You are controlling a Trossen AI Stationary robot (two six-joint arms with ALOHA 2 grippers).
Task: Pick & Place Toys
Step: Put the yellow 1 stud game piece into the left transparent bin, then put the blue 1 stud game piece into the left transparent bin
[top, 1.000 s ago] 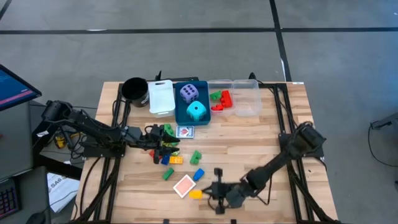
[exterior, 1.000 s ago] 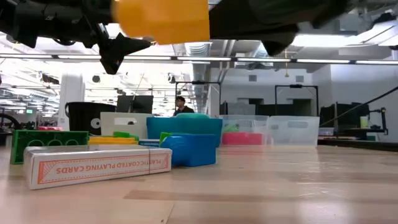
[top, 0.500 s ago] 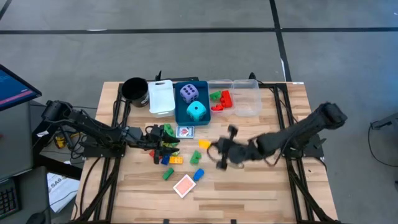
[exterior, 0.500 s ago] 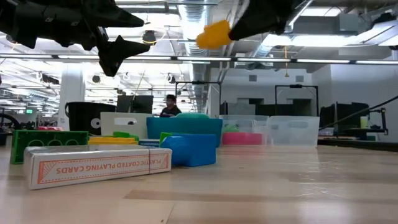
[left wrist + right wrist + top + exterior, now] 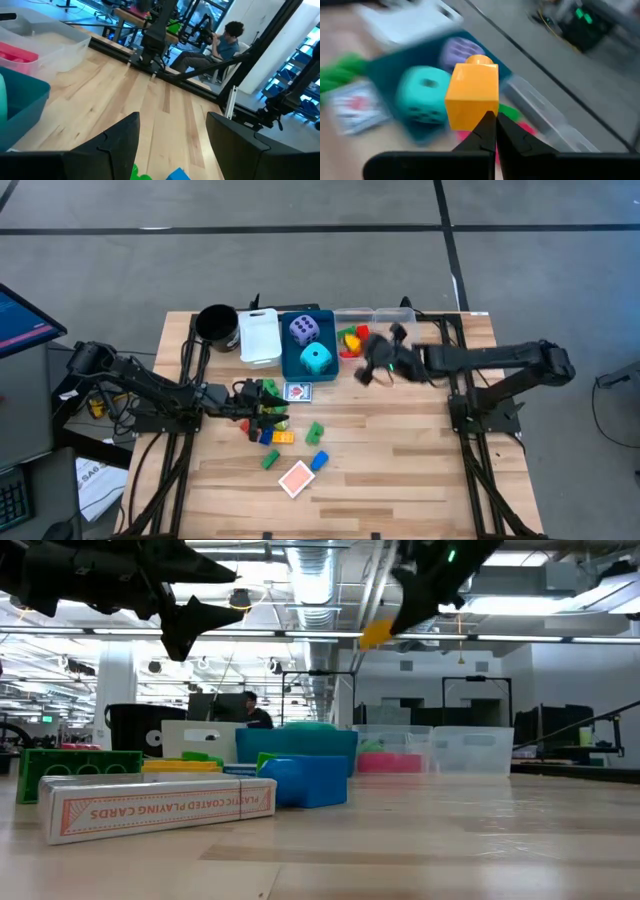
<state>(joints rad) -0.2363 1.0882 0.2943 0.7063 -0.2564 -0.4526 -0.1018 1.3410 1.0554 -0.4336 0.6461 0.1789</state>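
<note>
My right gripper (image 5: 362, 358) is shut on a yellow brick (image 5: 472, 92), held in the air over the left end of the clear bin (image 5: 392, 340); red and green bricks (image 5: 354, 338) lie in that bin. In the low view the brick (image 5: 378, 633) hangs high above the table. My left gripper (image 5: 256, 404) stands open and level over a cluster of small bricks (image 5: 268, 430), with nothing between its fingers (image 5: 120, 145). A purple die (image 5: 305, 330) and a cyan die (image 5: 317, 360) sit in the blue bin (image 5: 290, 365). My right gripper pinches the yellow brick's near end (image 5: 481, 115) between its two fingertips. The fingers come from the table's right, slanting downward. The brick is lifted clear, its stud (image 5: 479, 60) pointing away from the fingers.
A white bin (image 5: 259, 337) and a black cup (image 5: 216, 323) stand at the far left. Two card boxes (image 5: 298, 392) (image 5: 296, 479) and loose green and blue bricks (image 5: 316, 432) (image 5: 320, 461) lie mid-table. People sit beyond the table.
My right gripper has swung from the table's near edge up and toward the far edge, carrying the yellow brick lifted clear, and has tipped from nearly level to a slant. It now hangs over the clear bin.
</note>
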